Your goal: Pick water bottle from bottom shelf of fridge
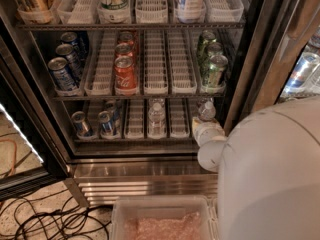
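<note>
The fridge [145,176] stands open in front of me. On its bottom shelf [135,140] a small clear water bottle [156,115] with a white cap stands upright in a middle lane tray. A second water bottle [206,109] stands at the shelf's right end. My gripper [204,130], at the end of the white arm [270,174], reaches into the right end of the bottom shelf, just below and in front of that second bottle. The arm hides the shelf's right front corner.
Three soda cans [82,124] [106,122] stand at the bottom shelf's left. Blue [62,74], red [125,71] and green cans [215,69] fill the rack above. A clear bin [160,219] sits below. Cables [45,219] lie on the floor. The open door [20,149] is at left.
</note>
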You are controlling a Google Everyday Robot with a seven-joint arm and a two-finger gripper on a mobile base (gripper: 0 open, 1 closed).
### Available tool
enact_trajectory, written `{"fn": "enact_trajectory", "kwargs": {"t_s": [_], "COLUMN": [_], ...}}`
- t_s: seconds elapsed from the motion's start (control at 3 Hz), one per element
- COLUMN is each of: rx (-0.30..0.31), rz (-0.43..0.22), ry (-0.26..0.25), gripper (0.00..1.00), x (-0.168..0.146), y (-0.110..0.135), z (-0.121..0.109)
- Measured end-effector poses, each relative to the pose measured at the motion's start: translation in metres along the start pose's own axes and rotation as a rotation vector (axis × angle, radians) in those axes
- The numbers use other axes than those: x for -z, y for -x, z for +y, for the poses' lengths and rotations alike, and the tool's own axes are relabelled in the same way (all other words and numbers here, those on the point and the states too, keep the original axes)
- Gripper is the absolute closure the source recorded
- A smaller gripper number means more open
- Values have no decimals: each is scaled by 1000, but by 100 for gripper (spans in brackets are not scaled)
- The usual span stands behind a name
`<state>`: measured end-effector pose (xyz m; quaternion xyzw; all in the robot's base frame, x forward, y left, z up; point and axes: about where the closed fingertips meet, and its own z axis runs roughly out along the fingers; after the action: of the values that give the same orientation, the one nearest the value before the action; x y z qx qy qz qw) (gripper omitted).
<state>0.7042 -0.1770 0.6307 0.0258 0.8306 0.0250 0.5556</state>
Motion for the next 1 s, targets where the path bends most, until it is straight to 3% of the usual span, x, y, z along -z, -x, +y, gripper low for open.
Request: {"fn": "enact_trajectory", "kwargs": {"t_s": [1.0], "rx": [22], "rz": [-38], "ry": [0], "gripper": [100], "x": [12], "y": [10], "z": [10]}}
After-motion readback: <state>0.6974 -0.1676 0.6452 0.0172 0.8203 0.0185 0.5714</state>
